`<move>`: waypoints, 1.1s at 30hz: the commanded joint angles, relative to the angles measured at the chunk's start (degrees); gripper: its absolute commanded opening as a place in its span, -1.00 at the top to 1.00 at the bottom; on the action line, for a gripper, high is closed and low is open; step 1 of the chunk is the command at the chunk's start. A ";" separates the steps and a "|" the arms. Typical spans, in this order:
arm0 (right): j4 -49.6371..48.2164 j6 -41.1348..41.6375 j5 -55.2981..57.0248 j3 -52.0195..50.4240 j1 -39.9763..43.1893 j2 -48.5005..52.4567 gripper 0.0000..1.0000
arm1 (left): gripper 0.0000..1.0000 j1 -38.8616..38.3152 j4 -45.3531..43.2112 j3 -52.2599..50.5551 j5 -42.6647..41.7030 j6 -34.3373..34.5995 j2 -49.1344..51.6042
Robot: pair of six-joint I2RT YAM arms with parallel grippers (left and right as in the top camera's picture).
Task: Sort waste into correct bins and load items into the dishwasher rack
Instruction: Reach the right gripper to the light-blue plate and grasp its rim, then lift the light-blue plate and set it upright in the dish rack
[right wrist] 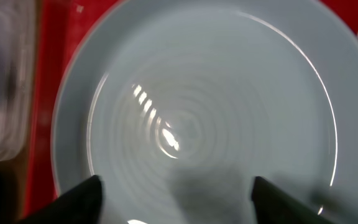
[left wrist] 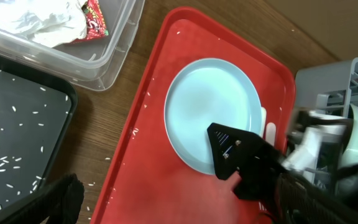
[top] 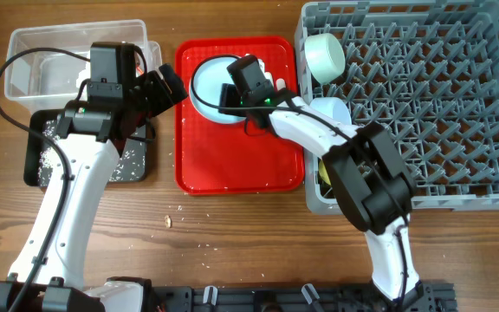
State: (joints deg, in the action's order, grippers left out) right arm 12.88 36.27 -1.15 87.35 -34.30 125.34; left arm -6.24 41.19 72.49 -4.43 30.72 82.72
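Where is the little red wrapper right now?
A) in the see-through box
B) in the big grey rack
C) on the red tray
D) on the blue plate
A: the left wrist view shows the red wrapper lying inside the clear box, right beside the crumpled napkin.

Wooden table (top: 232, 251), brown grain running left to right, fills the frame, even soft light
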 commanded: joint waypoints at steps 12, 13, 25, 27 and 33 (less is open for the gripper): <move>9.66 7.93 10.10 -2.84 0.46 -6.16 0.04 | -1.00 0.31 0.02 0.37 -0.46 -0.24 0.55; 9.46 8.48 10.21 -3.15 0.46 -5.84 0.05 | -1.00 0.31 0.02 0.37 -0.46 -0.24 0.55; 9.68 10.82 1.49 -3.32 0.46 -0.17 0.55 | -1.00 0.31 0.02 0.37 -0.46 -0.24 0.55; 9.70 10.80 1.46 -3.32 0.46 -0.17 0.71 | -1.00 0.31 0.02 0.37 -0.46 -0.24 0.55; 10.69 9.99 0.85 -2.47 0.98 -3.08 0.31 | -1.00 0.31 0.02 0.37 -0.46 -0.24 0.55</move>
State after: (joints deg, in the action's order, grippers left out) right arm 21.87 46.48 0.86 84.68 -33.95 123.55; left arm -6.24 41.21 72.49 -4.43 30.72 82.72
